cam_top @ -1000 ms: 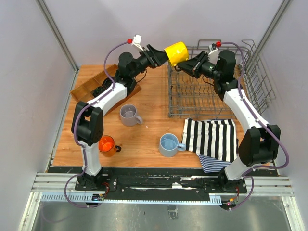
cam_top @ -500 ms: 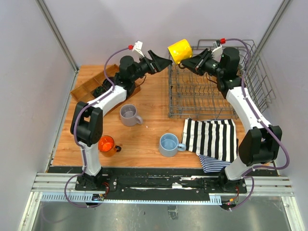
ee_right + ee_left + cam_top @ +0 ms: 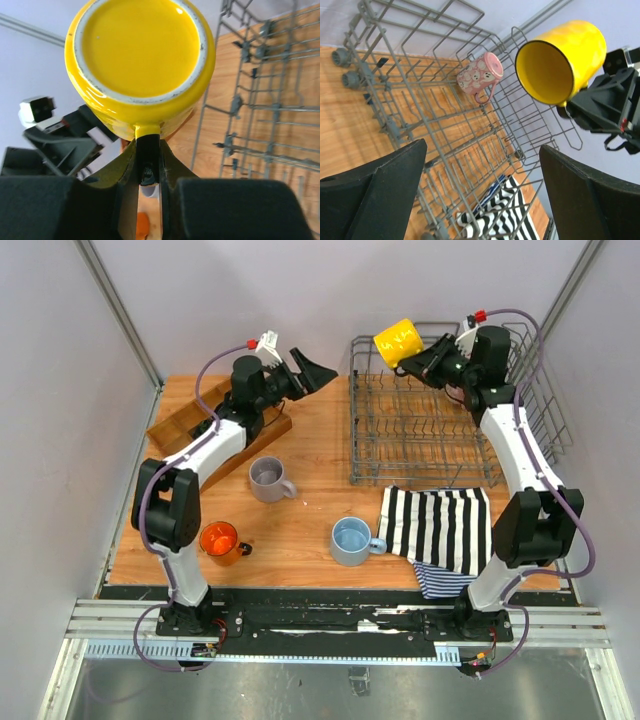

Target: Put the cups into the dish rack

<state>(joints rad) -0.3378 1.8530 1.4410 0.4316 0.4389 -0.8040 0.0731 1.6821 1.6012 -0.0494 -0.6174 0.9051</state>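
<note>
My right gripper [image 3: 418, 357] is shut on the handle of the yellow cup [image 3: 397, 340] and holds it in the air over the back left corner of the grey wire dish rack [image 3: 430, 430]. In the right wrist view the gripper [image 3: 148, 145] pinches the handle below the cup's base [image 3: 140, 55]. My left gripper [image 3: 316, 371] is open and empty, left of the rack. Its view shows the yellow cup [image 3: 560, 60] and a pink cup [image 3: 481, 74] lying inside the rack [image 3: 445, 125]. The grey cup [image 3: 268, 478], light blue cup [image 3: 350, 540] and orange cup [image 3: 220, 538] stand on the table.
A wooden compartmented tray [image 3: 185, 425] lies at the back left under my left arm. A striped black-and-white towel [image 3: 440, 525] lies in front of the rack, near the light blue cup. The rack's tall wire sides rise at the back and right.
My left gripper let go of the yellow cup and drew back to the left. My right gripper carried the cup to the right, over the rack's back left corner.
</note>
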